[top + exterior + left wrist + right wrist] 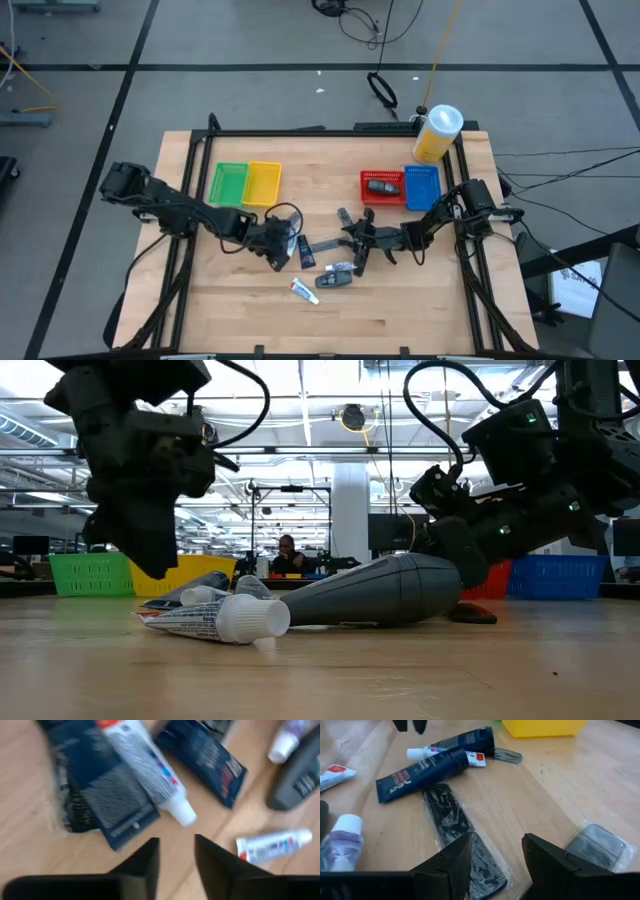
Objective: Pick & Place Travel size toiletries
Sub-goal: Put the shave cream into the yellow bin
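Several travel toiletries lie flat mid-table: a white tube with red-blue marks (pixel 305 291), a dark grey bottle (pixel 337 281), a dark blue tube (pixel 307 261), and a white-capped tube (pixel 145 765) lying on another dark blue tube. A black comb in clear wrap (pixel 455 830) and a small grey sachet (pixel 597 845) lie near my right gripper. One dark item lies in the red basket (pixel 382 186). My left gripper (pixel 283 258) is open, just short of the white-capped tube's cap. My right gripper (pixel 354 246) is partly closed around the comb's end.
Green (pixel 228 183) and yellow (pixel 264 182) baskets stand at the far left, and red and blue (pixel 422 187) baskets at the far right. A big yellow white-capped jar (pixel 437 133) stands at the far right corner. Bare wood lies along the near edge. A person sits in the room beyond (pixel 288 555).
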`<state>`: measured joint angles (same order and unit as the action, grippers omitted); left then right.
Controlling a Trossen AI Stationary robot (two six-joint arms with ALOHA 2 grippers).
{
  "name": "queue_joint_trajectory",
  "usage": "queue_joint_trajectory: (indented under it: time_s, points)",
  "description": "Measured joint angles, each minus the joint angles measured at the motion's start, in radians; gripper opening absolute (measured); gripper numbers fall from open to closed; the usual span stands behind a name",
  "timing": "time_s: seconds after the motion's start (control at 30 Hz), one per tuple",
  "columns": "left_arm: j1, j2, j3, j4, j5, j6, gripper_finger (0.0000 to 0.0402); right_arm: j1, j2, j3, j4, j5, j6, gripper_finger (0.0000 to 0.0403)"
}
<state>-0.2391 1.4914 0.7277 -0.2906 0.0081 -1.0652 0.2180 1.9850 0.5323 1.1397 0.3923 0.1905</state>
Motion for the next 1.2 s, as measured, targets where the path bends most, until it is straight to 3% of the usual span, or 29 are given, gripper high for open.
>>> queue_joint_trajectory:
  time_s: [0.2, 0.4, 0.8, 0.97, 1.2]
  points:
    - [0.041, 0.008, 0.000, -0.014, -0.070, -0.165, 0.0250, 0.000, 0.000, 0.000, 0.000, 0.000, 0.000, 0.0169]
    - [0.013, 0.051, 0.000, 0.007, -0.273, -0.249, 0.0282, 0.000, 0.000, 0.000, -0.002, 0.000, 0.000, 0.0169]
    - [-0.014, 0.178, 0.001, 0.125, -0.470, -0.301, 0.0208, 0.000, 0.000, 0.000, -0.008, 0.000, 0.000, 0.0169]
    - [-0.014, 0.200, 0.001, 0.138, -0.494, -0.300, 0.0168, 0.000, 0.000, 0.000, -0.008, 0.000, 0.000, 0.0169]
    - [-0.015, 0.192, 0.003, 0.136, -0.491, -0.260, 0.0076, 0.000, 0.000, 0.000, -0.008, 0.000, 0.000, 0.0169]
